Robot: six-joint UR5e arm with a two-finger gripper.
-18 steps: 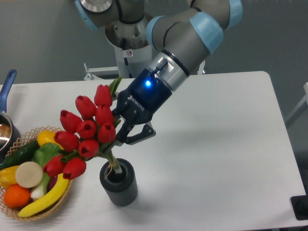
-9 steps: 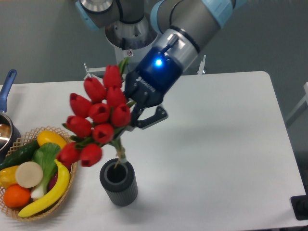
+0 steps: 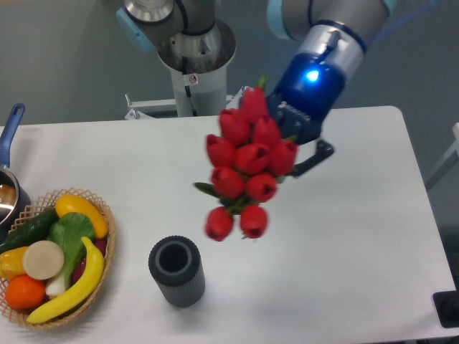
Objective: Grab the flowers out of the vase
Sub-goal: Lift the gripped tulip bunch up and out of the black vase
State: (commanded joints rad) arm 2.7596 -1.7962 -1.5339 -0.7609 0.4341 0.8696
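Note:
The flowers (image 3: 247, 166), a bunch of glossy red tulip buds with green leaves, hang in the air above the middle of the table, up and to the right of the vase. My gripper (image 3: 290, 147) is shut on the bunch from behind; its fingers are mostly hidden by the buds, with one dark finger (image 3: 315, 156) showing at the right. The vase (image 3: 176, 271), a dark ribbed cylinder, stands upright near the table's front edge with its round mouth open and nothing in it.
A wicker basket (image 3: 106, 261) with fruit and vegetables sits at the front left. A blue-handled pot (image 3: 10, 143) is at the left edge. The robot's base (image 3: 192, 64) stands behind the table.
My gripper has lifted the flowers up and to the right. The stems have come fully out of the vase, which has stayed in place.

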